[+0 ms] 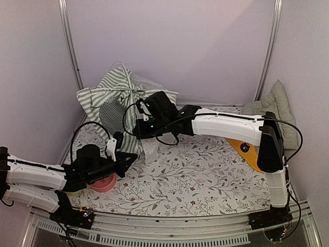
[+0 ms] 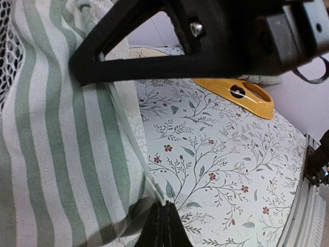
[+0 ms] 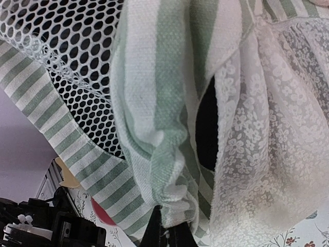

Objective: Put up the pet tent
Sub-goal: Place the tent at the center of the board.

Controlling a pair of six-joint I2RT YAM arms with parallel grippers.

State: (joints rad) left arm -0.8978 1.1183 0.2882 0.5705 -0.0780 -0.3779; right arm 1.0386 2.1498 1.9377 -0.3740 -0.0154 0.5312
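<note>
Just one pet tent [image 1: 110, 95], clamped by left end effector [image 2: 164, 225], right end effector [image 3: 163, 230].

In the top view the right arm [image 1: 226, 126] covers the near side of the pet tent [image 1: 110, 95]; a pink thing [image 1: 106, 185] in front of the tent lies mostly under the left arm [image 1: 41, 177]; a yellow piece [image 1: 249, 157] to the tent's right is half covered; the wrist views' bottom edges cut off the left fingers [image 2: 157, 231] and right fingers [image 3: 152, 234], leaving only tips against the tent's cloth.

Pink bowl [image 1: 104, 184] front-left on the floral cloth [image 1: 205, 175], yellow board [image 1: 245, 150] lying right, checked cushion [image 1: 275, 110] in the far-right corner.
</note>
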